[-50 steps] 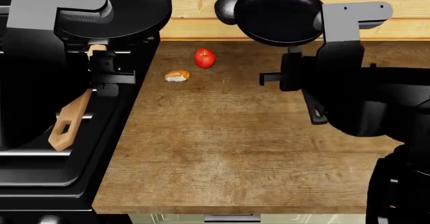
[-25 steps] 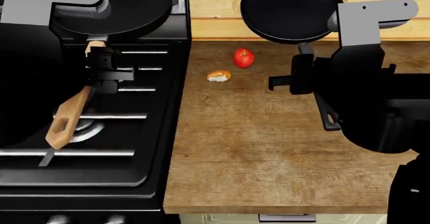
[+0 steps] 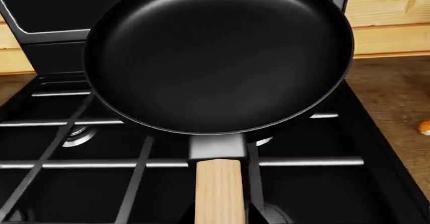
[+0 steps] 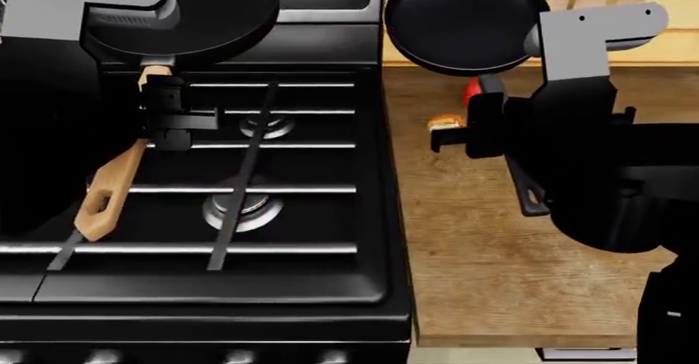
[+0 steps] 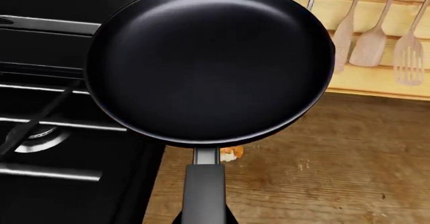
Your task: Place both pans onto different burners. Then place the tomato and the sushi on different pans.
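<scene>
Left gripper [image 4: 164, 123]: clenched on the wooden handle of the big pan [image 4: 196, 12], holding it in the air over the stove [image 4: 306, 274]. The jaws themselves sit mostly below the left wrist view's frame, but the head view shows the handle passing through them.
Big pan: raised above the stove's rear left part, bowl level and empty. Its pale handle [image 4: 110, 192] slants down toward the near left, hanging hole at the free end. In the left wrist view the pan [image 3: 218, 55] covers only the rear middle part of the grates [image 3: 168, 161].
Right gripper [image 4: 492, 131]: grasping the thin black handle of the small pan [image 4: 464, 20] — the handle runs down through it and out past the arm.
Small pan: held up over the back of the counter [image 4: 492, 241], just right of the stove's edge, empty. In the right wrist view the pan [image 5: 208, 63] hangs over the seam between stove and counter.
Burners: two silver rings show between the grates in the head view, one nearer [image 4: 242, 211] and one farther [image 4: 265, 124]; both bare.
Tomato [image 4: 472, 90]: on the counter behind the right gripper, only a red sliver showing.
Sushi [image 4: 444, 123]: on the counter just left of the right gripper, near the stove edge; in the right wrist view it peeks out under the small pan's rim [image 5: 232, 153].
Wall: pale wood planks with wooden utensils [image 5: 369, 38] hanging at the right.
</scene>
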Controlling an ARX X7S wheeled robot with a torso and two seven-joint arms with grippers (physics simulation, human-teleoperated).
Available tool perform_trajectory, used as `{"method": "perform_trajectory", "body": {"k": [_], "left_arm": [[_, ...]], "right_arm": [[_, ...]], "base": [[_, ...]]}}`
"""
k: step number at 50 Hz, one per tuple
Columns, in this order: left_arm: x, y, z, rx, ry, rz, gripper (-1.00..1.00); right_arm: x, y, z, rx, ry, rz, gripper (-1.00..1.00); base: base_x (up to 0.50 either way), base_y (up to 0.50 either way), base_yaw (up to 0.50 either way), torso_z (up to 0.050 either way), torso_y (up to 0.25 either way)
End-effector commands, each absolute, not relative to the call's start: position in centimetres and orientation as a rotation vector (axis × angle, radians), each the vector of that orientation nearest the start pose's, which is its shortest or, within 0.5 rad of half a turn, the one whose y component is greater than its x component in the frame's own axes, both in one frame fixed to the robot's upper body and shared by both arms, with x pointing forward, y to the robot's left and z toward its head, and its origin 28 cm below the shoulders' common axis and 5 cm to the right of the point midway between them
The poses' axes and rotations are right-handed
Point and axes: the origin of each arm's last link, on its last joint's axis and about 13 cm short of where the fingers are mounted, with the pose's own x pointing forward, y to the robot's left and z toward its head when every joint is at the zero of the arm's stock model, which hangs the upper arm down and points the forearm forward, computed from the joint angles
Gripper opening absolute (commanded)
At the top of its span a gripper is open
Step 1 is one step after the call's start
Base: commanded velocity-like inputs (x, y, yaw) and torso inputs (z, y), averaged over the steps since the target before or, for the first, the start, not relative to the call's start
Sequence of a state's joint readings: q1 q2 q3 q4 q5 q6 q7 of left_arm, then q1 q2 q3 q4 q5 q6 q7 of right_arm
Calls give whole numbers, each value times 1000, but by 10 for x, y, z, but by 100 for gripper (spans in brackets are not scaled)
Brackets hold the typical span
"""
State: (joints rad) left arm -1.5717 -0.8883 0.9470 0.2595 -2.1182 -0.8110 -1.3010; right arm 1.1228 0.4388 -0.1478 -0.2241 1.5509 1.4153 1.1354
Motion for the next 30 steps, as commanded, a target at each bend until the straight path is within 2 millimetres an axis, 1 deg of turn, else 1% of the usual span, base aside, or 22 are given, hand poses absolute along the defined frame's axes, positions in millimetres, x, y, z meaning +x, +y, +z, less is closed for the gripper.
{"method": "perform_trajectory", "body": {"k": [1,19,30], "left_arm": [[234,236,346,56,255,102,-100],[232,235,350,54,247,100,-100],[233,236,348,55,250,101,-100]], "right_arm": [[264,-111,294,-76,204,2,-100],[264,-110,294,-83,206,8,-100],[266,-108,291,-90,210,10,-100]], "base": [[0,500,0,10,10],[0,500,0,1,4],[0,500,0,1,5]]}}
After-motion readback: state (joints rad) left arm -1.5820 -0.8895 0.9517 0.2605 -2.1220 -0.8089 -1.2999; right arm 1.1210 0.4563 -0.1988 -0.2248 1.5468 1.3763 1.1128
